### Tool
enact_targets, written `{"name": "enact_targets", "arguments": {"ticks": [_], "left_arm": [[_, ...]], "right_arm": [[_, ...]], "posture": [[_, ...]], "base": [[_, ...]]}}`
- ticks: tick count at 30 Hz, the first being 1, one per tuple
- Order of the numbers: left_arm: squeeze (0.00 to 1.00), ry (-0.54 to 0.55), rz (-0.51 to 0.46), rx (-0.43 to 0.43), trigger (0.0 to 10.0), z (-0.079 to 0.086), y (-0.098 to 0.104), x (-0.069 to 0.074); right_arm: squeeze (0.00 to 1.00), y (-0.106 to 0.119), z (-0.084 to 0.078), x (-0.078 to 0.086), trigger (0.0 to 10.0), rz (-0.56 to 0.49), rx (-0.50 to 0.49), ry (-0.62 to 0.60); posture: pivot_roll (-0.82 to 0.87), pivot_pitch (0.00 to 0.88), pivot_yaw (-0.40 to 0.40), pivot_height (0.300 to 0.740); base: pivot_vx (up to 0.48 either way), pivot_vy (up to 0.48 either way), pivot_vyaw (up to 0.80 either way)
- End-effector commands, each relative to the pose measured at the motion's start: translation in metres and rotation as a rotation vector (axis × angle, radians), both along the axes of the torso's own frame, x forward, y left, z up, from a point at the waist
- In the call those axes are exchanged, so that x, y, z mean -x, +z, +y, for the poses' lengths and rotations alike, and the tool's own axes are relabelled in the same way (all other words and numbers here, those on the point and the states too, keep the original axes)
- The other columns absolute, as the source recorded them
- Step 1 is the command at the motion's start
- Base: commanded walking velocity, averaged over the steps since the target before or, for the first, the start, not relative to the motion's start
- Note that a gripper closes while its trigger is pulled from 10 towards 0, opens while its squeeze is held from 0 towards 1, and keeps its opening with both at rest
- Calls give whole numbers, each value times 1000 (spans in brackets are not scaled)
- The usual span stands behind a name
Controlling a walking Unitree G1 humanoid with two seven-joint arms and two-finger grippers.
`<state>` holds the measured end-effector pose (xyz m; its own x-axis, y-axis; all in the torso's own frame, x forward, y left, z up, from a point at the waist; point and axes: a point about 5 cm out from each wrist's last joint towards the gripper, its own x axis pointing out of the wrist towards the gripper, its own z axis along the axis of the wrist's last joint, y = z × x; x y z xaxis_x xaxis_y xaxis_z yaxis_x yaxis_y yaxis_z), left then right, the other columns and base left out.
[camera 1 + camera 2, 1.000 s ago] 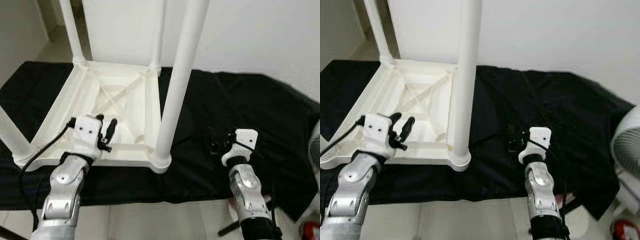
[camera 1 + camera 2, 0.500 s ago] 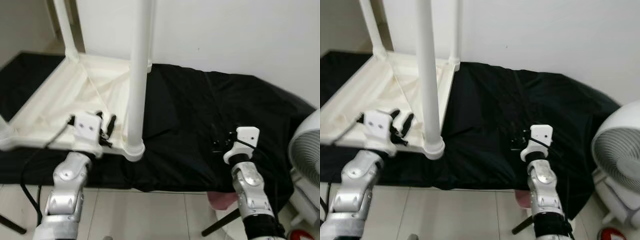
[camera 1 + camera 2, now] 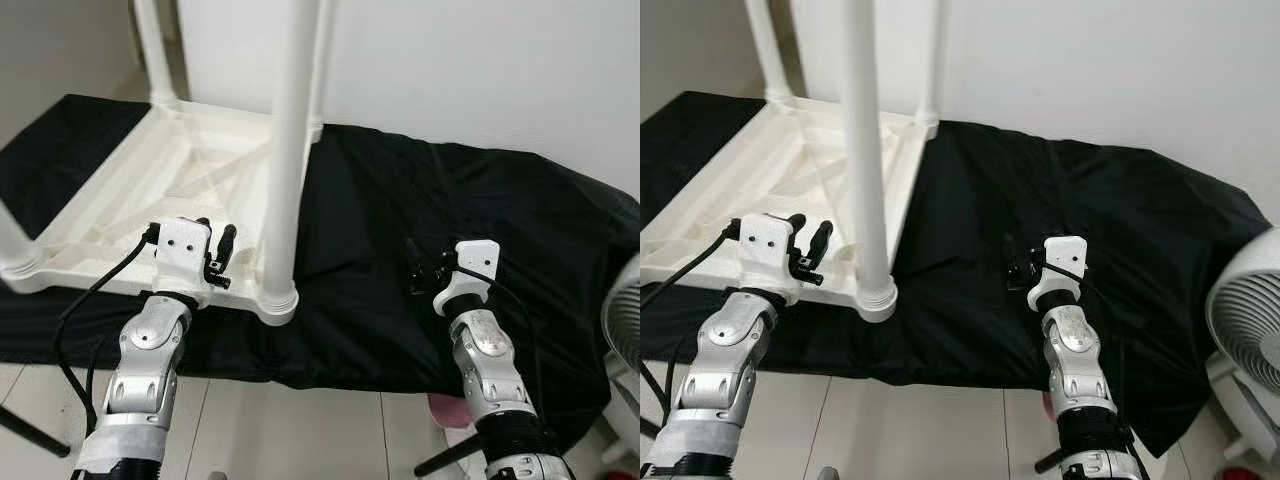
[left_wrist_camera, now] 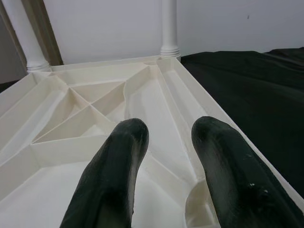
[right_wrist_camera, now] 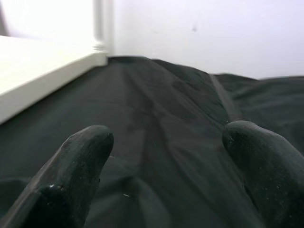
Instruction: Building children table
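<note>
The little white table point(image 3: 190, 190) lies upside down on a black cloth point(image 3: 460, 230) that covers a workbench next to a white wall. Its ribbed underside faces up, and white legs stand up from its corners. The near leg point(image 3: 285, 150) sits in its corner socket right in front of the robot. Two more legs stand at the far corners, and a fourth leg point(image 3: 12, 245) shows at the left edge, so the legs look to be all in. It seems most of the building is done. What may be left is to push the legs in tight and turn the table the right way up. The left end effector point(image 3: 215, 255) hangs just over the near edge of the table, close beside the near leg, with its two black fingers point(image 4: 114, 175) a little apart and nothing between them. The right end effector point(image 3: 1018, 268) is over the bare cloth, well away from the table, fingers spread wide and holding nothing. A white fan point(image 3: 1245, 345) stands off to the right.
</note>
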<state>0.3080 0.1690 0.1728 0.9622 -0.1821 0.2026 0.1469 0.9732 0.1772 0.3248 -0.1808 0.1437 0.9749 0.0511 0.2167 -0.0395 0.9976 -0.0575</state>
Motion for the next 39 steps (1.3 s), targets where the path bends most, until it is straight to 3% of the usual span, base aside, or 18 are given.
{"name": "enact_targets", "arguments": {"ticks": [1,10,19,25,39], "left_arm": [[0,37,11,28,10000,2,-1,-4],[0,102,17,60,10000,15,4,-11],[0,127,19,48,10000,21,4,-10],[0,127,19,48,10000,21,4,-10],[0,124,4,-38,10000,14,2,-9]], "right_arm": [[0,-2,-2,-2,10000,21,14,-31],[0,-3,1,-6,10000,32,49,-31],[0,-7,1,-5,10000,41,60,-28],[0,-8,1,-5,10000,43,64,-26],[0,-12,-2,-3,10000,45,41,-14]], "posture": [[92,68,-91,740],[112,65,-83,740],[124,63,-77,740],[124,58,-77,740],[121,37,-81,740]], "base": [[0,0,0],[0,0,0],[0,332,0],[0,381,0],[0,0,0]]}}
